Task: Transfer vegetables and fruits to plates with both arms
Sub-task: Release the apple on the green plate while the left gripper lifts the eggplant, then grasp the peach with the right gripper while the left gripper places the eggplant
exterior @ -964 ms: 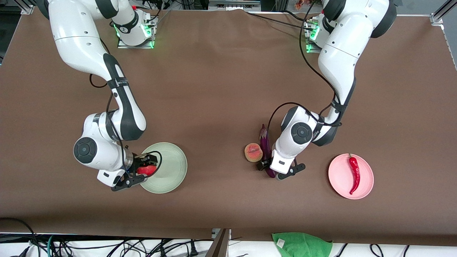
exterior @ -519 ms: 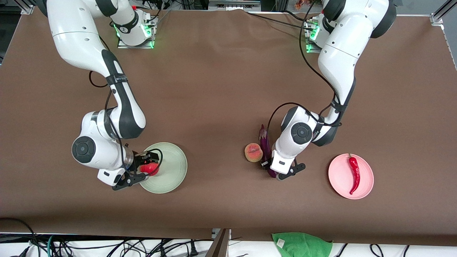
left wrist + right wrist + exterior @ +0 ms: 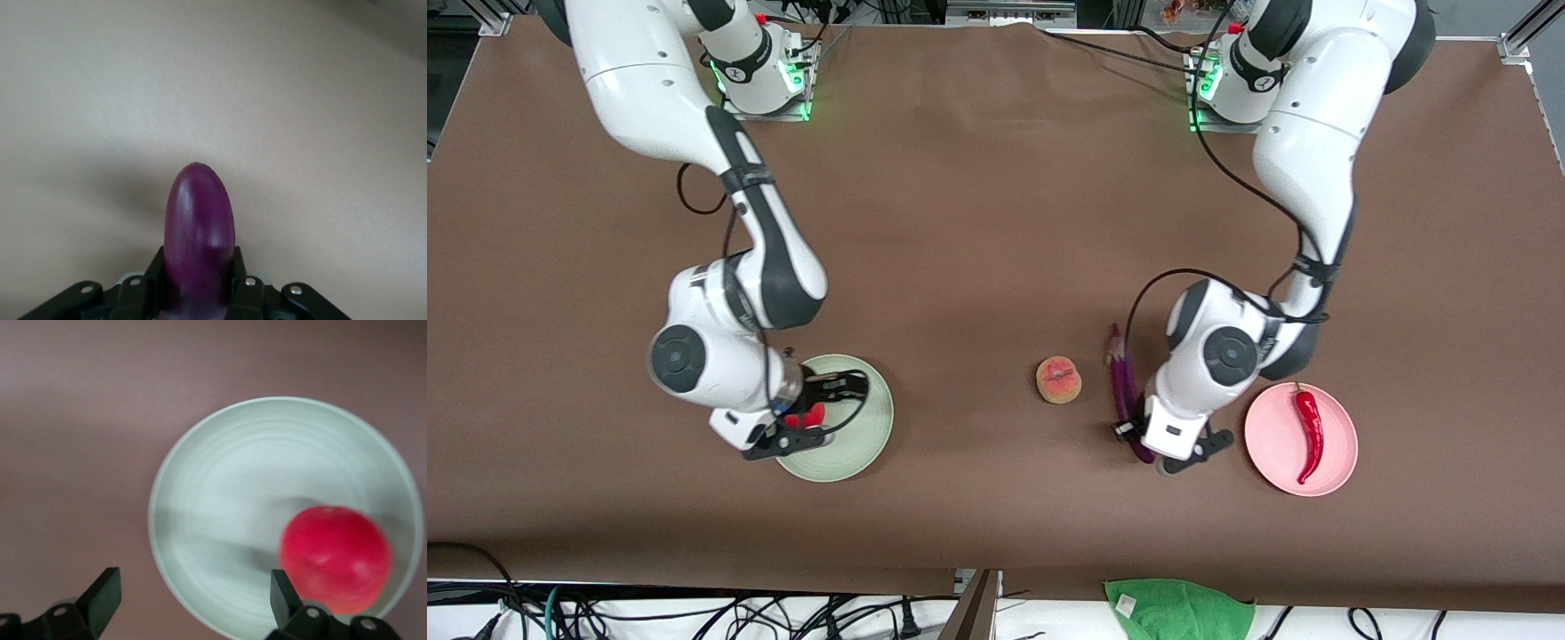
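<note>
My left gripper (image 3: 1144,441) is shut on the long purple eggplant (image 3: 1123,378) and holds it above the table between the peach (image 3: 1058,380) and the pink plate (image 3: 1270,444). In the left wrist view the eggplant (image 3: 199,220) sticks out between the fingers (image 3: 241,273). The red chili (image 3: 1309,432) lies on the pink plate. My right gripper (image 3: 818,412) is open over the mint green plate (image 3: 864,427). The red pomegranate (image 3: 800,419) lies on that plate. In the right wrist view the pomegranate (image 3: 335,559) rests near the plate's rim (image 3: 200,447), beside one finger (image 3: 280,587).
A green cloth (image 3: 1178,609) lies past the table's near edge. Black cables run along that edge. The arm bases stand at the table's back edge.
My left gripper has lifted the eggplant away from the peach and carried it toward the pink plate. My right gripper has let go of the pomegranate, which now lies on the green plate.
</note>
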Controlling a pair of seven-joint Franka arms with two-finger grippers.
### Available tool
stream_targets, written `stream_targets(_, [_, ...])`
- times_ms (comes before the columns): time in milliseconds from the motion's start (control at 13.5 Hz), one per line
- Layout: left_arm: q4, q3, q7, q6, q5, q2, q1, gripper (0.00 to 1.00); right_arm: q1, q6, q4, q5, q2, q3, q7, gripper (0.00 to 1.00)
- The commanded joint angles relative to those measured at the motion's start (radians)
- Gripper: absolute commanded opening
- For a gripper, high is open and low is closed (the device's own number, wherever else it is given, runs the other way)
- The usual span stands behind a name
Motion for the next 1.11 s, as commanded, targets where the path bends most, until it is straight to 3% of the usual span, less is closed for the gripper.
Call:
stream_targets(0, [0.034, -0.006, 0.160, -0.074, 0.009, -0.015, 0.053, 0.13, 0.094, 0.058, 0.012, 0.010, 0.008, 0.005, 0.210, 0.99])
stream_targets(297, [0.033, 0.005, 0.462, -0.077, 0.007, -0.025, 0.162, 0.11, 0.229, 0.254, 0.014, 0.011, 0.059, 0.007, 0.403, 0.99])
stream_targets(519, [0.031, 0.018, 0.561, -0.077, 0.009, -0.031, 0.207, 0.10, 0.349, 0.433, 0.014, 0.004, 0.119, -0.001, 0.618, 0.99])
stream_targets(816, [0.016, 0.077, 0.709, -0.071, 0.004, -0.031, 0.245, 0.08, 0.420, 0.492, 0.017, -0.053, 0.156, -0.013, 0.703, 0.99])
stream_targets(1039, [0.008, 0.106, 0.779, -0.070, -0.108, -0.027, 0.256, 0.10, 0.432, 0.530, 0.024, -0.090, 0.183, -0.015, 0.708, 0.99])
